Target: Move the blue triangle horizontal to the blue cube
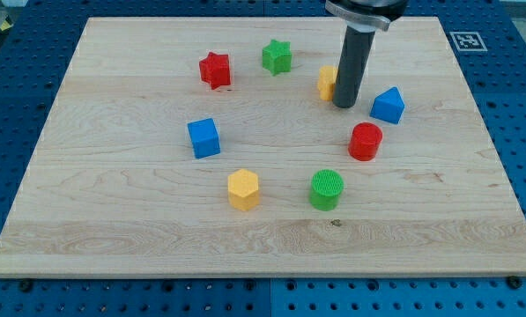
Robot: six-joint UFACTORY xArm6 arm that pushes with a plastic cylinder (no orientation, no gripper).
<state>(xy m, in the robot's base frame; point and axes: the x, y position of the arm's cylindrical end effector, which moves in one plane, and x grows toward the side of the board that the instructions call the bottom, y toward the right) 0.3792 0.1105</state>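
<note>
Surface: light wooden board [139, 220] resting on a blue perforated base [16, 97]; a black-and-white marker tag [463, 40] sits at the board's top right corner in the view.
Rod: straight dark cylinder descending from the view's top; no gripper is fitted, so nothing opens, closes or holds; the rod carries no block.
My tip [344, 106]: set down on the board in the upper right part of the ring of blocks; just right of the yellow block [327, 81], which the rod partly hides, shape not determinable, contact not determinable; left of the blue triangle, with a narrow gap of bare wood between them.
Blue triangle [388, 106]: right side of the ring; just right of my tip; above and right of the red cylinder [365, 141]; sits higher in the view than the blue cube.
Blue cube [203, 137]: left side of the ring; well apart from the blue triangle and from my tip.
Red star [215, 70]: upper left of the ring; above the blue cube.
Green star [277, 56]: top of the ring; between the red star and the yellow block.
Yellow hexagon [243, 189]: lower left of the ring; below and right of the blue cube.
Green cylinder [326, 189]: lower right of the ring; right of the yellow hexagon; below and left of the red cylinder.
</note>
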